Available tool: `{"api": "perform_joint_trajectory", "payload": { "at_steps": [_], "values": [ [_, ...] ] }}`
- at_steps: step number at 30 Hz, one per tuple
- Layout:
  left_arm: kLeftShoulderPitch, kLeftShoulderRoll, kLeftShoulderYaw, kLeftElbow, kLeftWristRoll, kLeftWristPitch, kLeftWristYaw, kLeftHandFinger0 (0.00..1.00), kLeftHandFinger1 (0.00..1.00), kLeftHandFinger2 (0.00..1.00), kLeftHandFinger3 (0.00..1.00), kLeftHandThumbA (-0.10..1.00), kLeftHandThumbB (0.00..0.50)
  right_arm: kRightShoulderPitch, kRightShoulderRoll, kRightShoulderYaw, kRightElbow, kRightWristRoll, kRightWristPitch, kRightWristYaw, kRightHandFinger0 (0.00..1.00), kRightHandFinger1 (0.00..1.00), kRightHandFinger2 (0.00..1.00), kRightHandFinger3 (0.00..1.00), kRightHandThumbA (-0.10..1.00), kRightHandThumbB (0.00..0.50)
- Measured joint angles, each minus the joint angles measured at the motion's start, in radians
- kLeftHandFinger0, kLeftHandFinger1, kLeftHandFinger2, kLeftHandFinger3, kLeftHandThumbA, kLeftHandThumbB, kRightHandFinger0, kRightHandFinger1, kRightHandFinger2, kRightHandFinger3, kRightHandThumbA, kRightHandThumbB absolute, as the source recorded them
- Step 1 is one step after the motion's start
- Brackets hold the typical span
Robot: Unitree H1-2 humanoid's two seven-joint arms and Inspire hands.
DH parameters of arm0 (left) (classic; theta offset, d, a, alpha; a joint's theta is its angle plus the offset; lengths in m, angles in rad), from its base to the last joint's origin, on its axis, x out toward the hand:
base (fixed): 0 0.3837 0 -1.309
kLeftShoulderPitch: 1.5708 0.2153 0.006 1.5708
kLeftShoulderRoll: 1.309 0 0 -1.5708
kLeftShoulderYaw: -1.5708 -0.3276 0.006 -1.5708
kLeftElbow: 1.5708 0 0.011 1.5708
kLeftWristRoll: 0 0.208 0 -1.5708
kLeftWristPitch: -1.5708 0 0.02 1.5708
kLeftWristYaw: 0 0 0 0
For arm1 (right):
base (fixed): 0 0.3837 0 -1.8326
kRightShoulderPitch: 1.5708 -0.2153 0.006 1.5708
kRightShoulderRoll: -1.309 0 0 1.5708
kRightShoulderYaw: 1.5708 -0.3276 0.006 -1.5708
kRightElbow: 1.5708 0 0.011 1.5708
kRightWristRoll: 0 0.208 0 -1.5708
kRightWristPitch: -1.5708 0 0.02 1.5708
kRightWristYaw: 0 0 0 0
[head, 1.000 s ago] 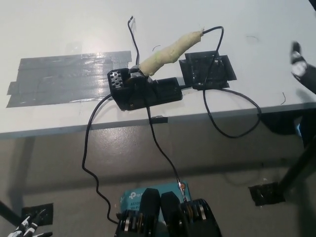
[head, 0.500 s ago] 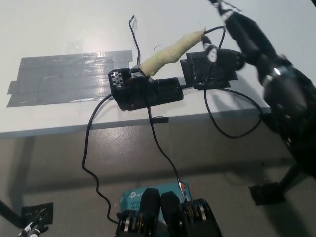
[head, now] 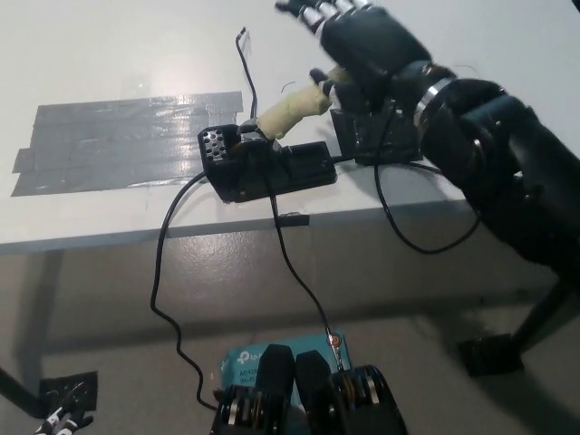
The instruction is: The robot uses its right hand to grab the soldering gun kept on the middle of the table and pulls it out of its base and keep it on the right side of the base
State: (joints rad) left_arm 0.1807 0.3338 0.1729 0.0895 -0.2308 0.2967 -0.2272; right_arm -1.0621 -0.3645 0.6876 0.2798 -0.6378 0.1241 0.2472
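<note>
Directly under right hand [head: 367, 41]: soldering gun [head: 292, 111] (docked).

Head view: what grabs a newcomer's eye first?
The black right hand, fingers spread, hangs over the upper end of the cream-wrapped soldering gun at table centre. The gun sits tilted in its black base near the table's front edge. A wide patch of grey tape covers the table's left.

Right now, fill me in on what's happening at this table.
The robot's black right hand hovers open over the upper end of the soldering gun, which sits tilted in its black base near the table edge. It hasn't gripped it yet. The white left hand hangs low at the bottom left.
</note>
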Motion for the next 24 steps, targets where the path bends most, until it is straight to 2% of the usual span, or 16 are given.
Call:
{"api": "perform_joint_trajectory", "payload": {
  "at_steps": [4,9,12,13,14,15,18,20,21,24],
  "values": [
    [-0.004,0.002,-0.002,0.000,0.001,0.002,0.000,0.63,0.74,0.89,1.00,0.68,0.362,0.000,0.004,0.022,0.015,-0.026,-0.028,0.035,1.00,1.00,1.00,1.00,0.36,0.355],
    [-0.005,0.015,-0.014,0.001,0.013,0.001,0.000,0.58,0.73,0.86,0.98,0.70,0.371,-0.001,0.019,0.044,0.072,-0.057,-0.030,0.101,1.00,1.00,1.00,1.00,0.44,0.354],
    [-0.004,0.020,-0.016,0.001,0.017,0.001,0.000,0.59,0.74,0.87,0.99,0.71,0.359,-0.007,0.020,0.063,0.111,-0.085,-0.023,0.142,1.00,1.00,1.00,1.00,0.47,0.377],
    [-0.005,0.021,-0.017,0.001,0.017,0.001,0.000,0.58,0.73,0.86,1.00,0.74,0.358,-0.012,0.020,0.068,0.122,-0.096,-0.021,0.153,1.00,1.00,1.00,1.00,0.48,0.415],
    [-0.005,0.021,-0.019,0.001,0.019,0.001,-0.001,0.58,0.73,0.85,0.99,0.74,0.357,-0.020,0.020,0.077,0.132,-0.111,-0.020,0.164,1.00,1.00,1.00,1.00,0.48,0.422],
    [-0.005,0.022,-0.022,0.001,0.020,0.001,-0.001,0.57,0.72,0.85,0.98,0.74,0.368,-0.029,0.022,0.088,0.144,-0.124,-0.019,0.170,1.00,1.00,1.00,1.00,0.47,0.430],
    [-0.006,0.025,-0.034,0.001,0.022,0.000,-0.009,0.57,0.72,0.84,0.99,0.76,0.395,-0.059,0.030,0.117,0.182,-0.173,-0.014,0.195,1.00,1.00,1.00,1.00,0.56,0.499],
    [-0.005,0.029,-0.041,0.001,0.024,0.000,-0.010,0.56,0.72,0.84,0.98,0.76,0.405,-0.070,0.032,0.131,0.193,-0.206,-0.005,0.207,1.00,1.00,1.00,1.00,0.61,0.500],
    [-0.005,0.031,-0.045,0.001,0.025,0.000,-0.010,0.55,0.71,0.83,0.98,0.77,0.415,-0.074,0.034,0.140,0.197,-0.226,0.000,0.211,1.00,1.00,1.00,1.00,0.60,0.500],
    [-0.006,0.038,-0.055,0.000,0.034,-0.001,-0.010,0.56,0.72,0.81,0.98,0.75,0.412,-0.082,0.042,0.171,0.209,-0.288,0.011,0.213,1.00,1.00,1.00,1.00,0.49,0.500]
  ]
}}
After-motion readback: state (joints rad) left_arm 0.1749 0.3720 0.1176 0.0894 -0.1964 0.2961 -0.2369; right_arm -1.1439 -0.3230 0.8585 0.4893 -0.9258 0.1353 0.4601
